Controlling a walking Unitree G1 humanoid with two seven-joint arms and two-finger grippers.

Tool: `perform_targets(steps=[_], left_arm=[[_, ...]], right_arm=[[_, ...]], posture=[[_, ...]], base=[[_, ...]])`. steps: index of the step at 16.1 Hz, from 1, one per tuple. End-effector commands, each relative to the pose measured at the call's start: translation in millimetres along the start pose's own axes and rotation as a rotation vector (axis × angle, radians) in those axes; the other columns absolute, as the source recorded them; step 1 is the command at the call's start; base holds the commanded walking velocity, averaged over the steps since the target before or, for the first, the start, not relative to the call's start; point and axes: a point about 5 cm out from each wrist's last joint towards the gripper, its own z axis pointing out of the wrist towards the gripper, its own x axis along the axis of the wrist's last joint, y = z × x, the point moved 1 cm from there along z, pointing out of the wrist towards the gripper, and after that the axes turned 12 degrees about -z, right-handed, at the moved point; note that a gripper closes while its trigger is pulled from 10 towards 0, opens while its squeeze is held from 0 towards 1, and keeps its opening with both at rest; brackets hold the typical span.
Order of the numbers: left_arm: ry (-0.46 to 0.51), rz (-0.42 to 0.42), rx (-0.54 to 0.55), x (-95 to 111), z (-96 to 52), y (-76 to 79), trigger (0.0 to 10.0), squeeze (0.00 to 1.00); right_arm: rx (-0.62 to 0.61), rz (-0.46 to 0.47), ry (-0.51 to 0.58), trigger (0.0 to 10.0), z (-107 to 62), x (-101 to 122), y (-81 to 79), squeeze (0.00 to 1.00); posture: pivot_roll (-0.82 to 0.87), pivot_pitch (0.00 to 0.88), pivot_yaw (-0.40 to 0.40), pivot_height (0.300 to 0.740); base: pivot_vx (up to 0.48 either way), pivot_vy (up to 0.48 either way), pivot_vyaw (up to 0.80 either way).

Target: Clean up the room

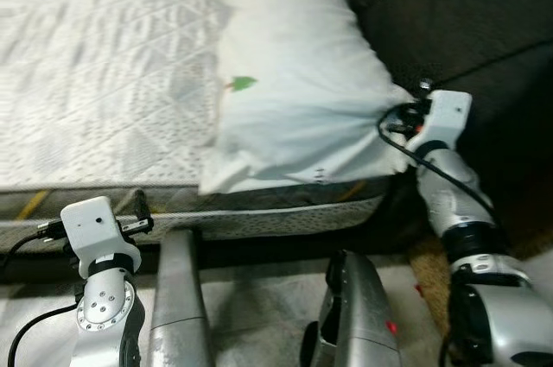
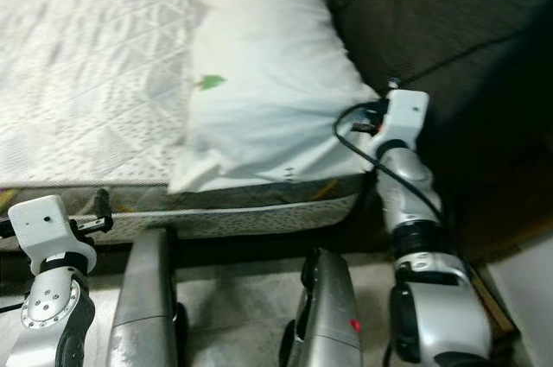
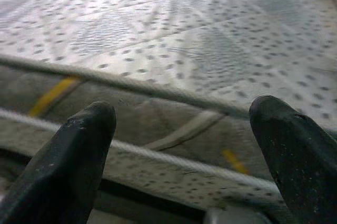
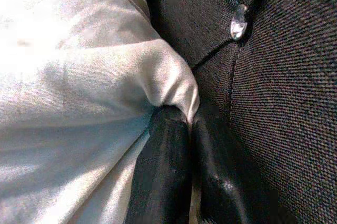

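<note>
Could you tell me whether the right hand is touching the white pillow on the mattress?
Touching. In the right wrist view, the right hand has its black fingers pinched on a fold at the corner of the white pillow.

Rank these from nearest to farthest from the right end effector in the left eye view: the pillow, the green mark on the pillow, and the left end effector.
1. The pillow: its corner is pinched in the right end effector.
2. The green mark: on the pillow's left side.
3. The left end effector: open, low by the mattress edge, far across.
</note>
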Motion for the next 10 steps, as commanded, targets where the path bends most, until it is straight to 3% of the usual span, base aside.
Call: perform_targets(steps=[1,4,6,7,8,10], left_arm=[[-0.010,0.007,0.005,-3.4,-1.0,-0.2,10.0,0.00],[-0.012,0.010,-0.002,-3.7,-1.1,0.8,10.0,0.00],[-0.024,0.013,-0.016,-4.7,-0.3,2.3,10.0,0.00],[-0.029,0.016,-0.034,-5.5,0.7,5.6,10.0,0.00],[-0.030,0.015,-0.047,-5.3,1.6,8.8,10.0,0.00],[-0.027,0.010,-0.049,-5.4,5.0,10.0,10.0,0.00]], right_arm=[[-0.182,-0.017,0.087,0.0,-2.7,23.4,49.1,0.00],[-0.271,0.003,0.060,0.0,-20.6,-3.1,42.5,0.00],[-0.399,0.075,0.002,0.0,-50.5,-32.1,16.5,0.00],[-0.387,0.092,-0.003,0.0,-57.1,-35.7,-0.1,0.00],[-0.337,0.072,0.018,0.0,-56.4,-32.5,-6.6,0.00],[-0.289,0.025,0.043,0.0,-52.4,-25.6,-1.3,0.00]], posture=[[0.15,0.093,-0.089,0.497],[0.15,0.100,-0.084,0.497],[0.14,0.114,-0.070,0.497],[0.13,0.115,-0.058,0.497],[0.12,0.114,-0.056,0.497],[0.10,0.110,-0.064,0.497]], base=[[0.000,0.000,0.00],[0.000,0.000,0.00],[0.000,0.000,0.00],[0.000,0.000,0.00],[0.000,0.000,0.00],[0.000,0.000,0.00]])
